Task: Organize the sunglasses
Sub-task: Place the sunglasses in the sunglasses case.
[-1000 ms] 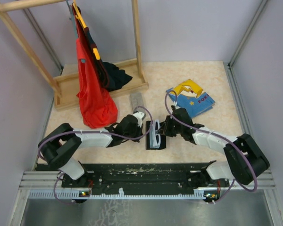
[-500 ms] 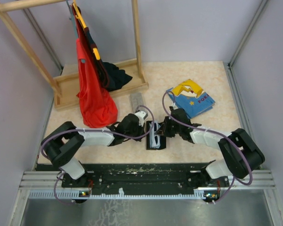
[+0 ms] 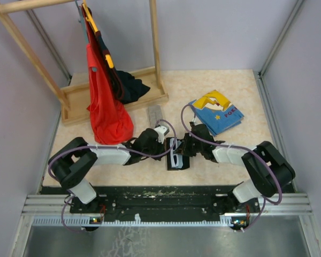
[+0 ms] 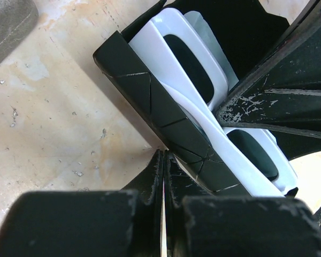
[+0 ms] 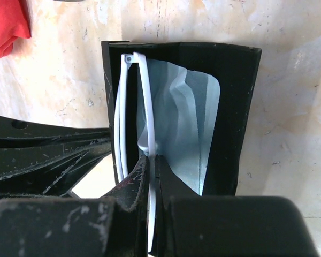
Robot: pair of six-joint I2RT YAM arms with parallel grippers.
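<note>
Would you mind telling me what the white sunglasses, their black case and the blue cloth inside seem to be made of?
White sunglasses: likely glossy plastic, thick smooth frame. Black case: stiff matte panels with fold creases, maybe faux leather. Blue cloth: thin soft fabric, wrinkled.

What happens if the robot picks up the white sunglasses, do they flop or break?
The white sunglasses have a thick plastic frame, so they probably stay stiff and light. Their thin temples look likelier to flex or snap if squeezed. The glossy plastic might slip.
</note>
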